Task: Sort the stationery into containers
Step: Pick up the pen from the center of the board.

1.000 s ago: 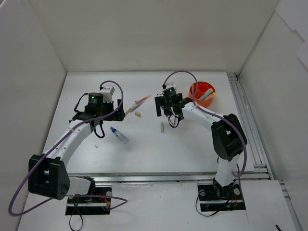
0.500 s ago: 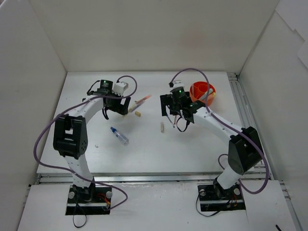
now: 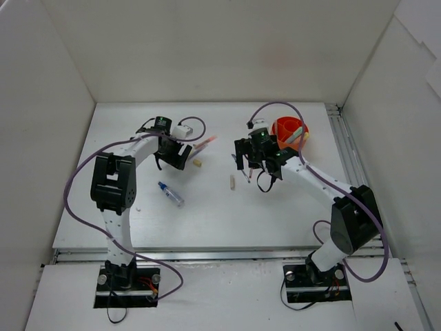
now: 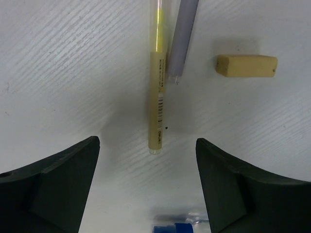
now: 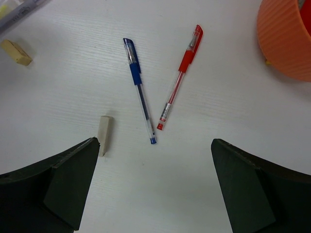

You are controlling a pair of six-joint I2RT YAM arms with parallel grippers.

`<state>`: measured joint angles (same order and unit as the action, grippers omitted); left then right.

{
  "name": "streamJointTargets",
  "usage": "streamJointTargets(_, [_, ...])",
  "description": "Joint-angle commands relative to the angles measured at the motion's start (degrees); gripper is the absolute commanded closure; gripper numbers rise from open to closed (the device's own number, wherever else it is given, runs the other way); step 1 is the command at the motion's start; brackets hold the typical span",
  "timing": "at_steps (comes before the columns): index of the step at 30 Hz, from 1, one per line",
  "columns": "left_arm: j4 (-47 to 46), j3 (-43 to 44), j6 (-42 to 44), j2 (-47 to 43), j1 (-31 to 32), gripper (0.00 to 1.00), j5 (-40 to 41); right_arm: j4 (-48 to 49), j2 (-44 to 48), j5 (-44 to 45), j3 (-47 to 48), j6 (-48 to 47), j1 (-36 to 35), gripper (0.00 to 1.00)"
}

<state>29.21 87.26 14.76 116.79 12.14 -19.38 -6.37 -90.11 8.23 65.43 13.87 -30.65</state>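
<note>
Grained white table (image 4: 73, 58): left hand (image 4: 147, 158) and right hand (image 5: 155, 145) gape empty above slim pens (image 5: 140, 91).

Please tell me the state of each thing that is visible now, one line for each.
left gripper: open, empty
right gripper: open, empty
yellow pen: lying flat, not held
grey pen: lying flat beside it
beige stub: lying loose
blue pen: capped, lying flat
red pen: capped, lying flat
blue-capped tube: cap on, lying flat
orange pot: upright, partly filled
</note>
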Motion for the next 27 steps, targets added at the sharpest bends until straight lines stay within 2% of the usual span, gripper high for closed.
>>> streamJointTargets(1, [1.6,3.9,2.1,-0.1,0.5,0.26,0.3,0.7,4.0,1.8,-0.4,-0.2,0.5,0.02])
streamJointTargets(5, [4.6,7.6,3.4,3.0,0.5,0.33,-2.8,0.7,4.8,2.6,-1.2,-0.3,0.9,0.02])
streamJointTargets(14, [4.7,6.4,3.2,3.1,1.6,0.63,-3.9,0.7,7.6,3.6,-3.1,0.2,1.2,0.02])
streamJointTargets(15, [4.7,6.4,3.1,3.2,1.6,0.73,-3.6,0.6,8.1,3.7,-3.5,0.3,1.2,0.02])
streamJointTargets(18, [4.6,6.3,2.6,2.9,1.6,0.88,-2.9,0.6,9.0,4.7,-4.6,0.4,1.1,0.02])
streamJointTargets(20, [4.0,5.0,2.6,2.0,1.6,0.9,-2.2,0.7,9.5,5.0,-5.2,0.5,1.1,0.02])
streamJointTargets(21, [3.6,4.6,1.9,1.6,1.6,1.0,-1.6,0.7,10.0,4.9,-5.7,0.6,1.3,0.02])
streamJointTargets(27, [1.1,0.4,1.1,-3.8,1.6,1.0,-1.5,0.6,11.3,3.7,-6.9,0.8,1.2,0.02])
